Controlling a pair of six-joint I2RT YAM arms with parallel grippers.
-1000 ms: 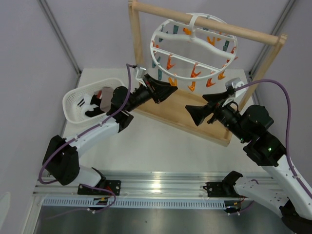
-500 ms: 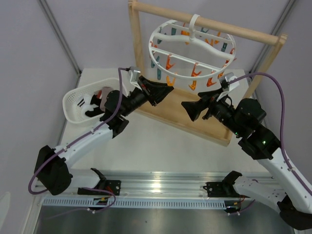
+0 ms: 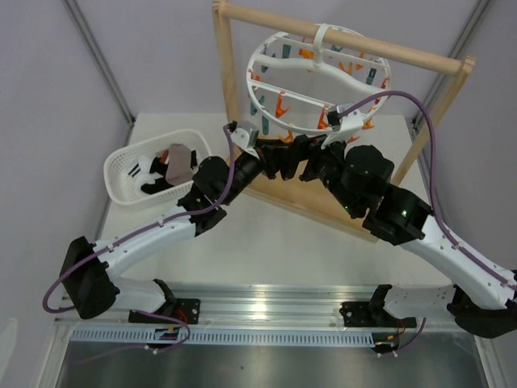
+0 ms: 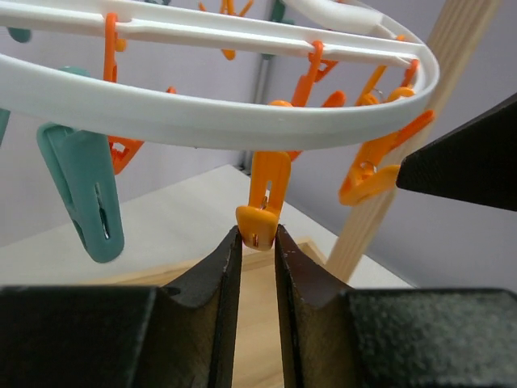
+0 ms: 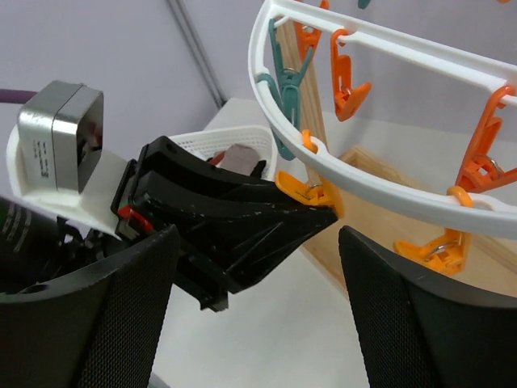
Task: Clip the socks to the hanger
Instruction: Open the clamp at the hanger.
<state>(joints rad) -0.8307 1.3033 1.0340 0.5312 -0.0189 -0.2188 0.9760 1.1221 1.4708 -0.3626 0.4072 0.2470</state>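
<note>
The white ring hanger (image 3: 317, 125) hangs from the wooden rack's top bar, with orange and teal clips dangling. In the left wrist view my left gripper (image 4: 258, 236) is shut on the lower tip of an orange clip (image 4: 266, 182) under the hanger's near rim (image 4: 202, 121). In the top view the left gripper (image 3: 284, 153) sits just below that rim. My right gripper (image 5: 254, 234) is open and empty, its fingers either side of the left gripper, close beside it (image 3: 311, 162). A taupe sock (image 3: 179, 159) lies in the white basket (image 3: 121, 182). The second sock is not clearly visible.
The wooden rack has a flat base board (image 3: 339, 214) and upright posts (image 3: 229, 73); one post shows in the left wrist view (image 4: 436, 105). The basket also holds black socks (image 3: 153, 186). A teal clip (image 4: 85, 194) hangs left of the held clip.
My right arm moved in under the hanger's near rim. My left gripper closed a little further on the orange clip. My right gripper moved left, close beside the left one.
</note>
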